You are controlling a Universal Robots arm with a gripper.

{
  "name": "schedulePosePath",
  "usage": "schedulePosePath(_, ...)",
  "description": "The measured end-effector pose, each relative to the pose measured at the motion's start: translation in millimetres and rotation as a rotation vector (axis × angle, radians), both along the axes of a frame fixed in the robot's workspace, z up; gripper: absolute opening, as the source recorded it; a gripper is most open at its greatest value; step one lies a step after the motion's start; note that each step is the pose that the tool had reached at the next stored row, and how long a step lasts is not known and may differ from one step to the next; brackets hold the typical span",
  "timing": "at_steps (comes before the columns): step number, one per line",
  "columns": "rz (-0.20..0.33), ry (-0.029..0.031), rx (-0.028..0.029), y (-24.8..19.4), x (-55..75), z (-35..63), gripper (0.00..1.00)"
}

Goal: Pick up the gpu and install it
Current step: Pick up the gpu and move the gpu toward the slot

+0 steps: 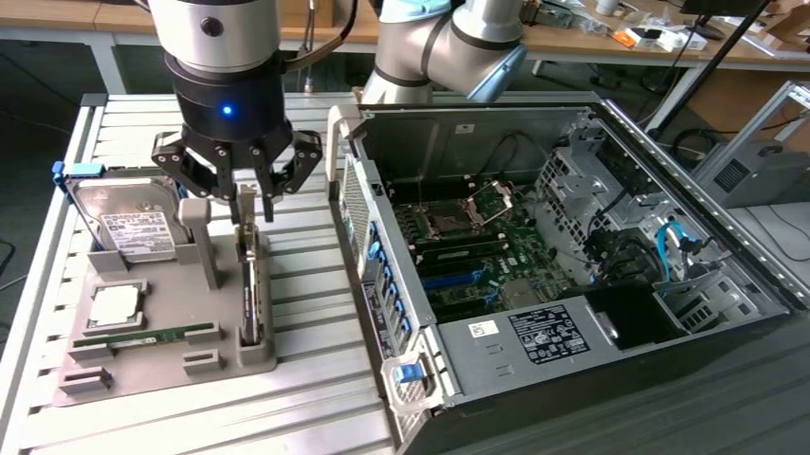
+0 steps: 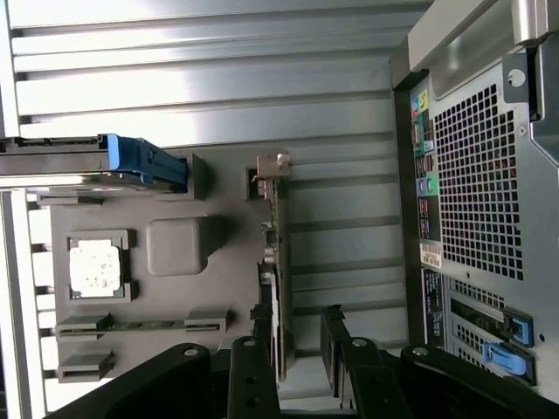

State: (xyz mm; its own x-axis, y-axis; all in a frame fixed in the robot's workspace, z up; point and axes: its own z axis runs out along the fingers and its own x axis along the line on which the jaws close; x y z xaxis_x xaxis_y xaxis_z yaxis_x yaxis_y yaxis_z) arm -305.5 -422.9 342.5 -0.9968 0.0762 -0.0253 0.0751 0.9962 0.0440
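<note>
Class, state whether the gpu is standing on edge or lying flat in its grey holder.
On edge: the gpu stands upright in a slot of the grey holder, thin edge facing the open gripper above.

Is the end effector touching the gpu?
Cannot tell. In the wrist view the open end effector straddles the gpu; one finger stands clear, the other overlaps the card's edge.

Matt grey plastic tray, ribbed metal table, gpu with metal bracket
</note>
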Motion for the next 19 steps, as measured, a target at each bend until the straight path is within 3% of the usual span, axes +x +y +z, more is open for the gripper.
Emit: schedulePosePath(19, 0.000, 0.0001, 0.0000, -0.3, -1.2, -6.7, 0.36)
